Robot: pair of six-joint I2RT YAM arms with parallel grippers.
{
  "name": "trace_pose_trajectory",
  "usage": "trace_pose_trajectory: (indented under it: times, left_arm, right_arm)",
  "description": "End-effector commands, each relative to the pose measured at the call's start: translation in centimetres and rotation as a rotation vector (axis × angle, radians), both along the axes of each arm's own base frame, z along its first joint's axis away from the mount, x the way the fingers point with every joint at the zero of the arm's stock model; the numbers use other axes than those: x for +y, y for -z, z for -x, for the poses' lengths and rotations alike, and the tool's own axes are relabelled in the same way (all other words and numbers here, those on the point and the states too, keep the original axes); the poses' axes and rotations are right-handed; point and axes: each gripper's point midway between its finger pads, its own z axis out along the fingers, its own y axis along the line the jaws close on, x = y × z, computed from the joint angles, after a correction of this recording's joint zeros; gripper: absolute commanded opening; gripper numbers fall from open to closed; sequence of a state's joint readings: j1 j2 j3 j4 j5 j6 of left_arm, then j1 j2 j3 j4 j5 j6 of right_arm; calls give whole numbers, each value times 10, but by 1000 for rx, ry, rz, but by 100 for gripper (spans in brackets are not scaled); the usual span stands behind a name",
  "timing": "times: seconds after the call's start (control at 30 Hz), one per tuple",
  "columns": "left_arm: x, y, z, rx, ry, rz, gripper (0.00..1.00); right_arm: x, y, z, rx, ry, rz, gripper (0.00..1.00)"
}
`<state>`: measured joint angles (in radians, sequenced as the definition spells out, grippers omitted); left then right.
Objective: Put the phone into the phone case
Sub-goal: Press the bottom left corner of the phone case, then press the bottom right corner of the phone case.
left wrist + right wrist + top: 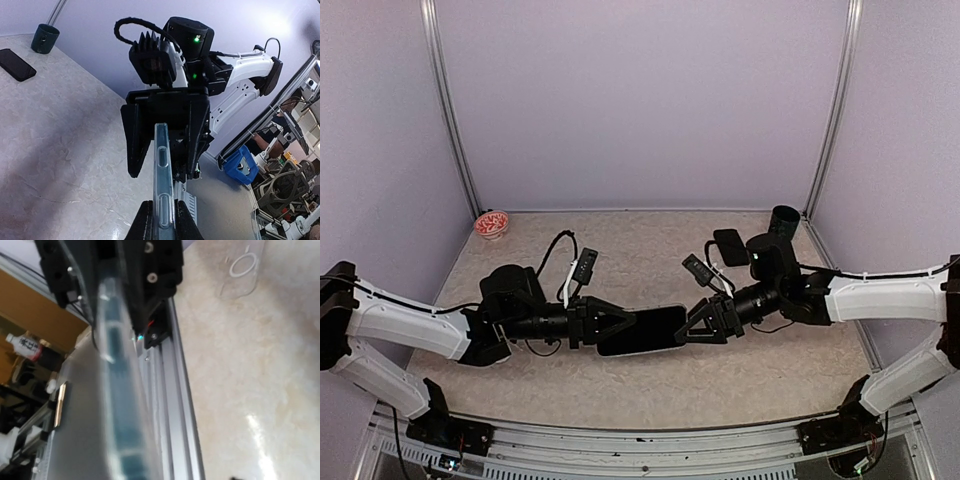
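Above the bench, left claw clamps 1 end of the phone; right claw, parted, straddles the other. Bottle label too blurred.

The phone case is clear, smooth plastic with a faint sheen along its edge, and the phone shows a glossy black face. The left gripper and right gripper are matt black plastic, while the arm shells are smooth white plastic. The table looks like pale mottled stone, slightly glossy, edged by a brushed metal rail.
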<state>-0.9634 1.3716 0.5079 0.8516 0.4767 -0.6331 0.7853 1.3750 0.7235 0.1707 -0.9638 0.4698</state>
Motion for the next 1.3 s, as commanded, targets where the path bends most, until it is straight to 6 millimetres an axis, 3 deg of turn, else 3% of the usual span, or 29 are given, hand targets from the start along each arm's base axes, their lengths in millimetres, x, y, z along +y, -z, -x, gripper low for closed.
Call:
trace_pose_trajectory:
  times: [0.0,0.3,0.63,0.77,1.1,1.17,1.27]
  left_arm:
    - [-5,-35,6,-100,43,45,0]
    - [-9,-36,18,-115,128,0,0]
    - [-16,-25,27,-117,205,-78,0]
    - [-16,-23,27,-116,204,-86,0]
    - [-17,-21,23,-122,182,-96,0]
    - [-16,-19,22,-122,174,-108,0]
    - [-18,-14,20,-118,173,-135,0]
  right_arm:
    - [-9,-19,1,-133,17,32,63]
    - [-12,-31,3,-199,-15,58,68]
    - [-8,-33,9,-186,-75,59,62]
    - [-7,-31,12,-174,-89,62,53]
    - [-1,-21,19,-144,-135,78,15]
    - [0,-21,20,-143,-141,76,16]
    - [0,-22,20,-142,-145,76,27]
